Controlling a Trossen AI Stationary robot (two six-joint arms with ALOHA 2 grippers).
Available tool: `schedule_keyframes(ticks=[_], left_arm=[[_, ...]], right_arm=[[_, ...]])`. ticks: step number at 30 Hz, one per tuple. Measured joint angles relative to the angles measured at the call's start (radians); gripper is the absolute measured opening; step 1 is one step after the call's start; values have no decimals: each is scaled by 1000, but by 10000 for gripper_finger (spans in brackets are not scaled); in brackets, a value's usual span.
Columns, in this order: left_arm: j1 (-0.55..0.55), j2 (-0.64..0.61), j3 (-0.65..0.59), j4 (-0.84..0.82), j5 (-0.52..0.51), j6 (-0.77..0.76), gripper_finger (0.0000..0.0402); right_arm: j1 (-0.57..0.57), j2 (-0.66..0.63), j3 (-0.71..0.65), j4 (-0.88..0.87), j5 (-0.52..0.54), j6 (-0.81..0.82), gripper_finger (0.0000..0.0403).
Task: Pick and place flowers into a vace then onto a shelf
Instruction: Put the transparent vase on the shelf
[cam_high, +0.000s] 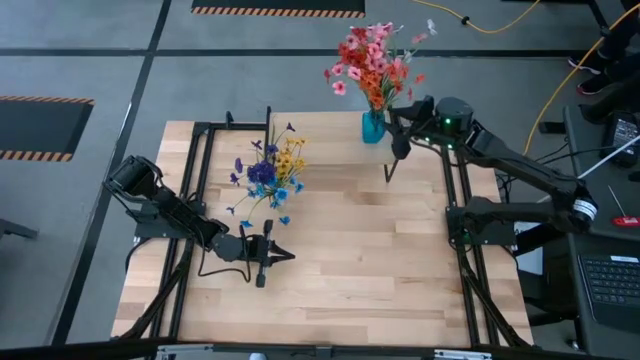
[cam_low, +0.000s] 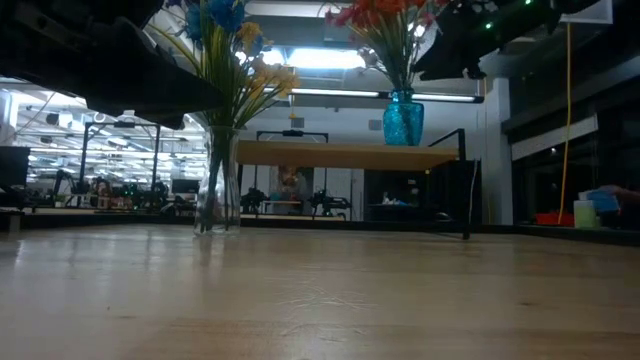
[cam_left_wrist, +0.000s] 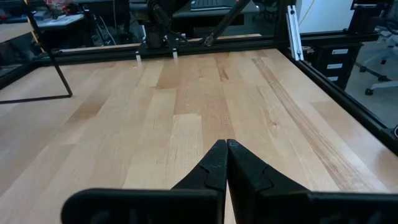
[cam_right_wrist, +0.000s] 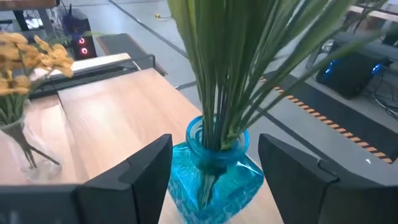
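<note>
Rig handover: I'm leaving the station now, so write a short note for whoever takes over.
Left gripper: shut, empty, low over the near-left tabletop.
Right gripper: open, its fingers just short of the blue vase, not gripping.
Red and pink flowers are in the blue vase, which stands on the shelf.
Blue, purple and yellow flowers are in a clear glass vase on the table.
Left: probably shelve the clear vase.

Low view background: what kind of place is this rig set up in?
Likely a robotics lab or workshop floor. Hazard-striped floor markings and a yellow cable cross the grey floor around the table, and the low view shows rows of benches with equipment under ceiling lights.
</note>
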Motion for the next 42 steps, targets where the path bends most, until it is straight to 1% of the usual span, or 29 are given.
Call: schedule_keyframes(ticks=[6,9,12,16,18,19,22,24,29,32,34,37,42], left_arm=[[0,0,0,0,0,2,1],[-2,-2,0,-1,-6,3,3],[-9,-29,0,-16,-27,2,4],[-31,-99,0,-88,-49,-2,1],[-45,-144,1,-155,-82,-32,3],[-52,-168,1,-200,-105,-57,3],[-81,-247,0,-357,-173,-134,2],[-102,-298,0,-457,-221,-182,1],[-128,-384,1,-647,-376,-299,9],[-123,-398,0,-697,-443,-388,14],[-115,-397,1,-721,-464,-433,21],[-102,-396,1,-760,-468,-446,40],[-77,-396,0,-804,-469,-493,94]], right_arm=[[14,-61,0,-88,-1,28,240],[55,-89,0,-129,0,20,218],[127,-101,0,-166,0,1,169],[241,-102,0,-209,3,-2,72],[296,-102,-3,-215,39,-2,25],[324,-103,-14,-204,66,-2,13],[397,-102,-68,-178,151,28,14],[441,-102,-120,-120,190,48,15],[538,-102,-237,90,195,56,4],[582,-102,-286,179,196,53,11],[608,-100,-319,236,196,51,13],[635,-97,-377,319,195,51,11],[656,-93,-466,428,195,57,3]])
